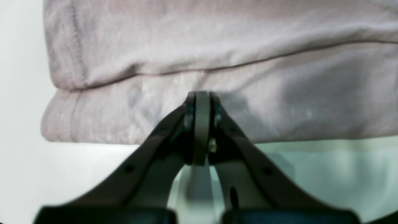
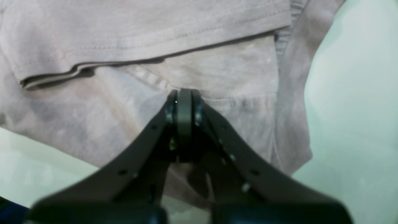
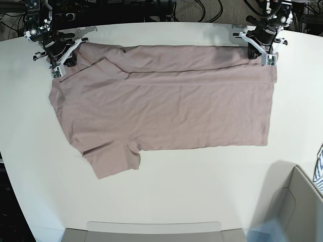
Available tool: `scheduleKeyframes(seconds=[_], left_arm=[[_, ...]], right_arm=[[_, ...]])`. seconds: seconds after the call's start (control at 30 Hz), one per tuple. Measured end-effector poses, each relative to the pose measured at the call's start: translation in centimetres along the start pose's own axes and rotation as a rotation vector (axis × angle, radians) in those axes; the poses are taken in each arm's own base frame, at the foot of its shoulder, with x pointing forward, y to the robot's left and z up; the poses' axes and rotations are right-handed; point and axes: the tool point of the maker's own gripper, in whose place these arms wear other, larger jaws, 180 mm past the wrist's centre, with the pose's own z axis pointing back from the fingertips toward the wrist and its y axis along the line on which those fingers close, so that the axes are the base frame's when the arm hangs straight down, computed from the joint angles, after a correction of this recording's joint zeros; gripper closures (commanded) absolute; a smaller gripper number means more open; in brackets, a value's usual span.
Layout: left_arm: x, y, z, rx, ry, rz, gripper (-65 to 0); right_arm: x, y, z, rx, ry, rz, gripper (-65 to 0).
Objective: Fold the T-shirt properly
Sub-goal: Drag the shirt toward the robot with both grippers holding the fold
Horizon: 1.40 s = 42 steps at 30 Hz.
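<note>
The left gripper [image 1: 202, 99] and right gripper [image 2: 184, 96] are both pinched closed on the far folded edge of the T-shirt [image 3: 166, 111], which spreads flat toward the near side of the table [image 3: 166, 201]. Carry both corners across together at matched height and pace (uneven travel would likely skew the crease)

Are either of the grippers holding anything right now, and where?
Both grippers look shut on the T-shirt: left gripper at the hem-end far edge, right gripper near the sleeve.

Robotics lab — white table [image 3: 166, 201], cable tangle [image 3: 202, 9] behind it.
</note>
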Motion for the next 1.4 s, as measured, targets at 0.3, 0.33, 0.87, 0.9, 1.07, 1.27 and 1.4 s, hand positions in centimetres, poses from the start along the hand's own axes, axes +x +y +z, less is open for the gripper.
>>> scheduleKeyframes(seconds=[0.3,0.33,0.87,0.9,1.07,1.27,1.4], left_arm=[[-3.0,-1.2,2.6,-0.015,0.091,-0.022,0.0],[-3.2,-1.3,2.7,-0.017,0.103,-0.024,0.0],[-0.3,2.0,4.7,0.088,0.156,0.017,0.0],[0.2,2.0,4.5,0.089,0.144,0.016,0.0],[2.3,1.5,4.3,0.079,0.09,0.006,0.0],[6.0,1.2,5.6,0.081,-0.024,-0.005,0.0],[7.8,1.0,5.1,0.079,-0.067,0.013,0.0]], right_arm=[[-1.1,0.0,0.5,0.005,0.014,0.007,0.0],[-1.0,0.0,0.5,0.005,0.016,0.007,0.0],[2.3,0.7,1.4,0.0,-0.037,0.054,0.0],[2.8,0.7,1.4,-0.002,-0.051,0.057,0.0],[5.6,-0.2,2.7,-0.057,-0.148,0.005,0.0],[10.3,-1.2,3.9,-0.095,-0.278,0.0,0.0],[15.0,-1.7,3.3,-0.098,-0.37,0.012,0.0]])
